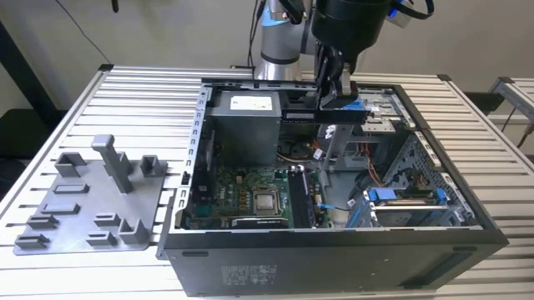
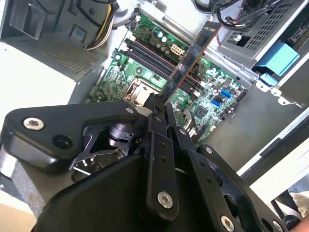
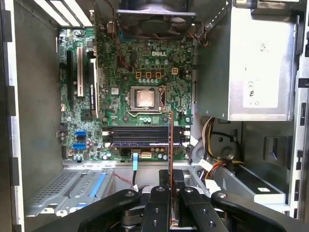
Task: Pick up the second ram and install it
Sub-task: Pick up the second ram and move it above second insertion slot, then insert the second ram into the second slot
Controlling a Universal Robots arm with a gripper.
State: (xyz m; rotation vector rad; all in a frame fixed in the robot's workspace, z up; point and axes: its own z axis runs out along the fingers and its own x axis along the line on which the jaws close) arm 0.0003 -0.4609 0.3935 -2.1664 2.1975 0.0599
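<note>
My gripper point(image 1: 338, 100) hangs above the open computer case point(image 1: 334, 256), shut on the second ram point(image 1: 304, 115), a long thin dark stick held level in the exterior view. In the second wrist view the ram point(image 2: 190, 58) juts out from between the fingertips of the gripper point(image 2: 158, 104), over the green motherboard point(image 2: 120, 72). In the first wrist view I see the ram point(image 3: 171, 145) edge-on, crossing above the black memory slots point(image 3: 140, 136), with the gripper point(image 3: 171, 186) just below it in the picture. The stick is well above the board and touches nothing else.
A silver processor chip point(image 3: 145, 98) sits mid-board. The grey power supply box point(image 1: 242, 125) stands at the back of the case. A drive cage with blue clips point(image 1: 401, 200) is on the exterior view's right. A grey moulded tray with posts point(image 1: 92, 200) lies on the slatted table, left.
</note>
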